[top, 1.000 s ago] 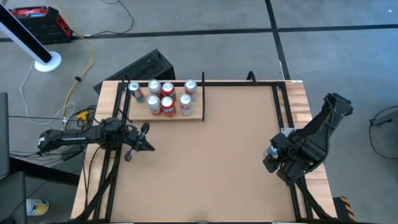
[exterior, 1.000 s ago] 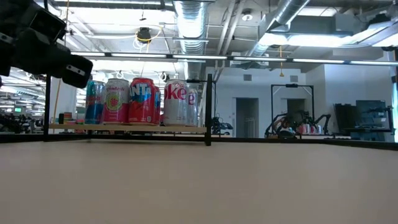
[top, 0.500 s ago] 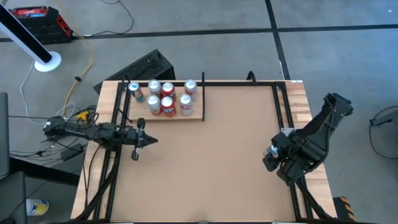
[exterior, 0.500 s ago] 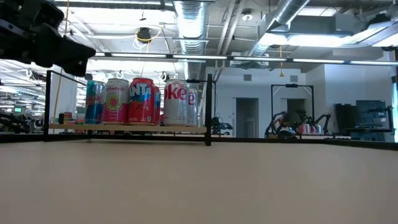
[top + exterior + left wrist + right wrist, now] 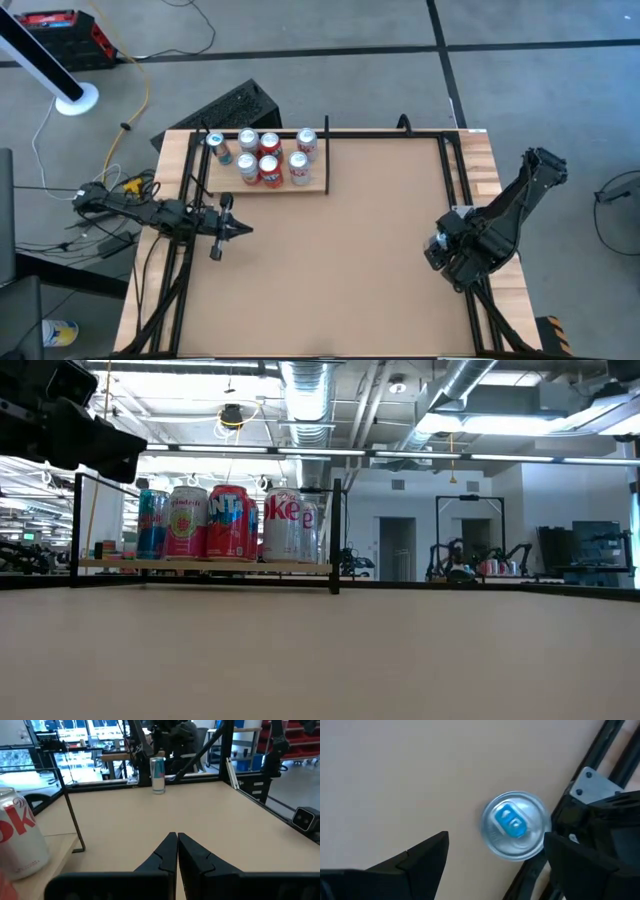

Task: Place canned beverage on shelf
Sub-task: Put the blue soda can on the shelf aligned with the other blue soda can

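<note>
Over at the table's right edge, the right gripper (image 5: 495, 855) hangs above a lone slim can (image 5: 516, 824), fingers spread wide and holding nothing; the wrist camera looks straight down on the can's silver top and blue tab, which sits between and a little ahead of the two dark fingers. That can stands upright on the brown table (image 5: 340, 260) close to the black rail on that side, well apart from everything else. From above, the gripper partly hides it.

Across the table, the left gripper (image 5: 238, 229) hangs well above the table near the left edge, just in front of the shelf (image 5: 312, 187), its fingers pressed together and empty.

The shelf itself sits at the far left corner and already carries seven cans (image 5: 270, 156) standing in a close cluster, a white cola can nearest its open end. So most of the stocking looks done, to my eye; the can by the right gripper is the one left, and it has not been gripped or lifted yet. It would then have to cross nearly the whole table to reach the shelf.

Against a second ago, the left arm has barely moved, while the right arm has shifted only a touch, edging nearer the rail. The cans on the shelf have not moved.
</note>
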Controlling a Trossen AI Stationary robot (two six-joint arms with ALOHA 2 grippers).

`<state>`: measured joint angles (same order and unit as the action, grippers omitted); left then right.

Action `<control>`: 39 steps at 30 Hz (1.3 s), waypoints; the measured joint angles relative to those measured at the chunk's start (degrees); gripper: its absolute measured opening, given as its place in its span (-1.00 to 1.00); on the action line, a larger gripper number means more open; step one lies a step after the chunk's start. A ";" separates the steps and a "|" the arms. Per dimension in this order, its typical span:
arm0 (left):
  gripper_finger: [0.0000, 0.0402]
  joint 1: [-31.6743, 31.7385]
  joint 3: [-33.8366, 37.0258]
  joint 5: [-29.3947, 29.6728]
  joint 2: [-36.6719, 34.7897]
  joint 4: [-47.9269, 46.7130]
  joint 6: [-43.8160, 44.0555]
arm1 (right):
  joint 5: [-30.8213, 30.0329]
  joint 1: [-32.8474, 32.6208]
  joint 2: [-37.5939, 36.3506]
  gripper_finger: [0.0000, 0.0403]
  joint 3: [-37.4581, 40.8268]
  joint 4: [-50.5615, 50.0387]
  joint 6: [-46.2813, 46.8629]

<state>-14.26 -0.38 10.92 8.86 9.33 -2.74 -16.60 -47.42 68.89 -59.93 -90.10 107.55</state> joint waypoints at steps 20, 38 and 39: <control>-1.00 0.02 0.00 0.04 -0.01 -4.54 -0.66 | 1.00 0.00 -2.17 0.52 5.02 1.66 1.86; -1.00 0.04 0.01 0.00 0.11 -5.95 -0.68 | -20.60 3.74 -2.04 -0.50 -1.44 12.51 -9.38; -1.00 0.04 0.00 0.00 0.11 -5.95 -0.68 | -21.60 5.09 -2.04 -0.58 -1.95 13.07 -10.94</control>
<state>-14.22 -0.38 10.92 8.97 3.38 -3.42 -38.20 -42.32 66.85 -61.88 -77.03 96.61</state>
